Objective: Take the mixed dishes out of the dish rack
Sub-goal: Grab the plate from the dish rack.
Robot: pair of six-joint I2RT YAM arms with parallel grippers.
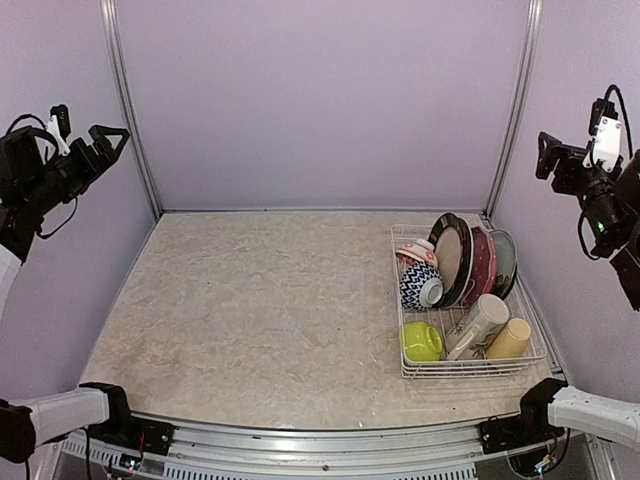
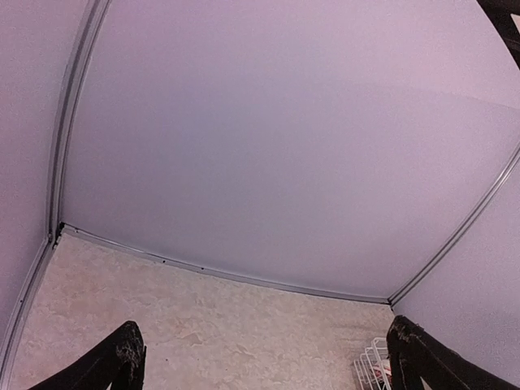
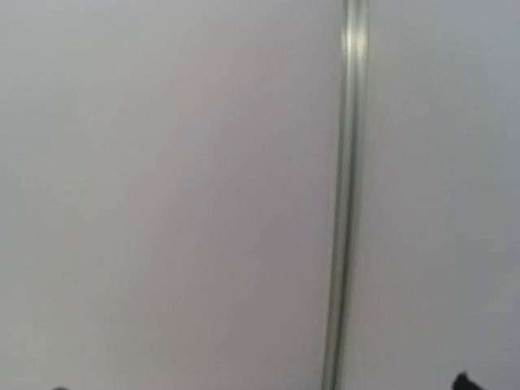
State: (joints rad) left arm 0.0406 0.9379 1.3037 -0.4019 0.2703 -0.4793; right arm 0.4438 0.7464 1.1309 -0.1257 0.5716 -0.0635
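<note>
White wire dish rack (image 1: 465,371) holds rounded dishes (image 1: 455,258).

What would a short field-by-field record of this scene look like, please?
rack: right side of table, near the right wall
plates: cream, dark red, grey, on edge at rack's far end
bowls: red-patterned and blue-chevron left of the plates; lime-green at near left corner
mugs: cream and yellow, lying at near right
left arm: raised, jaws open, empty
right arm: raised, jaws open, empty
unloaded: nothing yet
</note>
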